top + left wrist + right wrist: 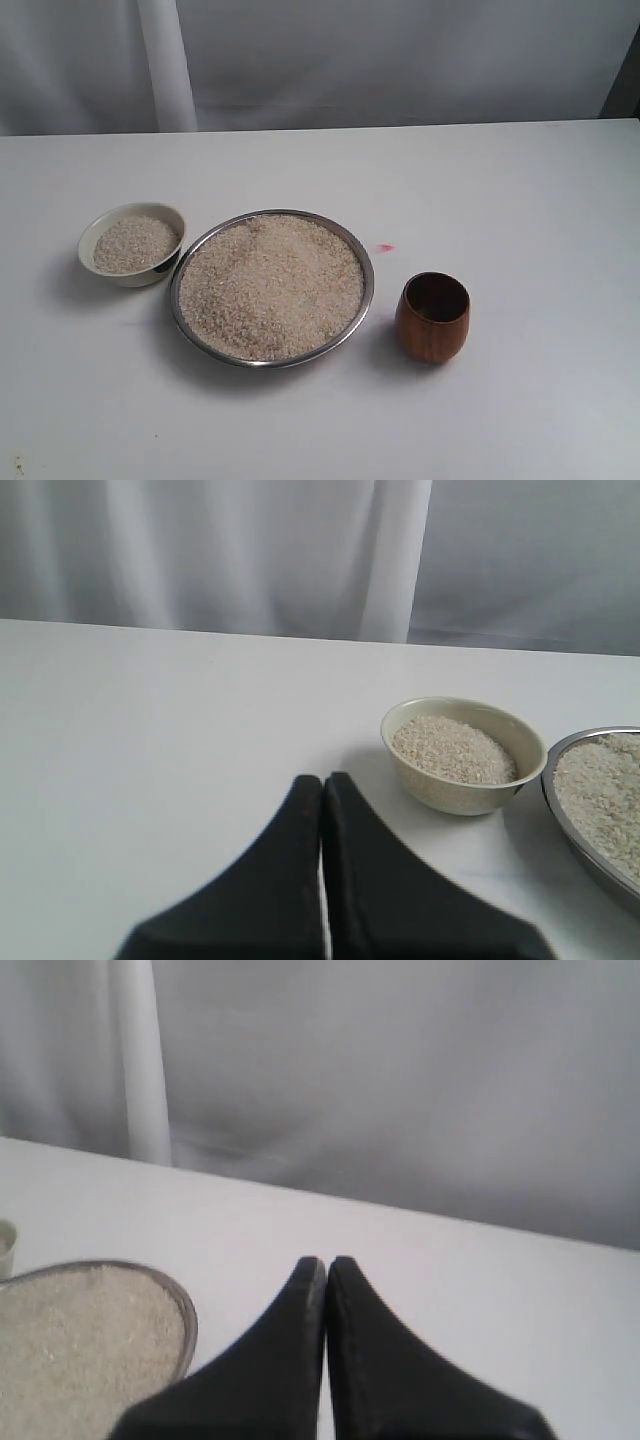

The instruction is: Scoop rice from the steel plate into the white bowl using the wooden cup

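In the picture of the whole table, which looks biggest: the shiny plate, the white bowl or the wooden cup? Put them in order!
1. steel plate: by far the widest.
2. white bowl: wider than the cup.
3. wooden cup: the narrowest. It stands taller than the bowl, so these two are fairly close.

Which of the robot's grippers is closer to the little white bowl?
Left. The left gripper points just beside the white bowl, a short way off. The right gripper sits beyond the steel plate, which lies between it and the bowl.
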{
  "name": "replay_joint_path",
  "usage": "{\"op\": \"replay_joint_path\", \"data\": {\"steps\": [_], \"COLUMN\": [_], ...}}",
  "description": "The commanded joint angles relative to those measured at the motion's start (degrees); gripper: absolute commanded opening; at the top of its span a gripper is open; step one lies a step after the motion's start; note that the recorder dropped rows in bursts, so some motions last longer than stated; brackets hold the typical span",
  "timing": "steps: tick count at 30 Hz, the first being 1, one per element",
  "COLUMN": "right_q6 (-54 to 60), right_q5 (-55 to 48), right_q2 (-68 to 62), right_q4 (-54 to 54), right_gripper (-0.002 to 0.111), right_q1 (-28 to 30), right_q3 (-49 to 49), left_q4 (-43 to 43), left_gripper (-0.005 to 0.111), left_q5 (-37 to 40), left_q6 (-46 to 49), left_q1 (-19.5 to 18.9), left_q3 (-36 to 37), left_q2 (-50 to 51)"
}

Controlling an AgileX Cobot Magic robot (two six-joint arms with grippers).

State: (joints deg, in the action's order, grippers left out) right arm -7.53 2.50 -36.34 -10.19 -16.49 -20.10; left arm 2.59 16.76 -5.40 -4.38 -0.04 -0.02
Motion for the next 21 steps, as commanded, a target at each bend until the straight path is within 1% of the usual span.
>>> {"op": "replay_joint_path", "data": {"steps": [1,7,10,14,16,17,21], "right_q6": [0.0,0.0,0.0,0.0,0.2,2.4,4.6], "right_q5": [13.4,21.0,24.6,37.1,41.1,43.9,46.5], "right_q2": [-9.9,-23.3,-28.3,-34.8,-37.8,-40.4,-46.5], "right_q4": [-1.6,-6.4,-6.3,-3.8,-2.7,-1.7,-2.2], "right_gripper": [0.000,0.000,0.000,0.000,0.000,0.000,0.000], "right_q1": [-0.9,-7.1,-7.1,-7.0,-7.0,-7.0,-7.0], "right_q3": [-0.7,-0.7,0.0,4.0,5.9,7.4,8.3], "left_q4": [-0.1,-0.1,-0.1,-0.1,-0.1,-0.1,-0.1], "left_gripper": [0.000,0.000,0.000,0.000,0.000,0.000,0.000], "left_q5": [-0.5,-0.5,-0.5,-0.5,-0.5,-0.5,-0.5], "left_q6": [-0.1,-0.1,-0.1,-0.1,-0.1,-0.1,-0.1], "left_q1": [0.4,0.4,0.4,0.4,0.4,0.4,0.4], "left_q3": [0.0,0.0,0.0,0.0,0.0,0.0,0.0], "left_q2": [0.0,0.0,0.0,0.0,0.0,0.0,0.0]}}
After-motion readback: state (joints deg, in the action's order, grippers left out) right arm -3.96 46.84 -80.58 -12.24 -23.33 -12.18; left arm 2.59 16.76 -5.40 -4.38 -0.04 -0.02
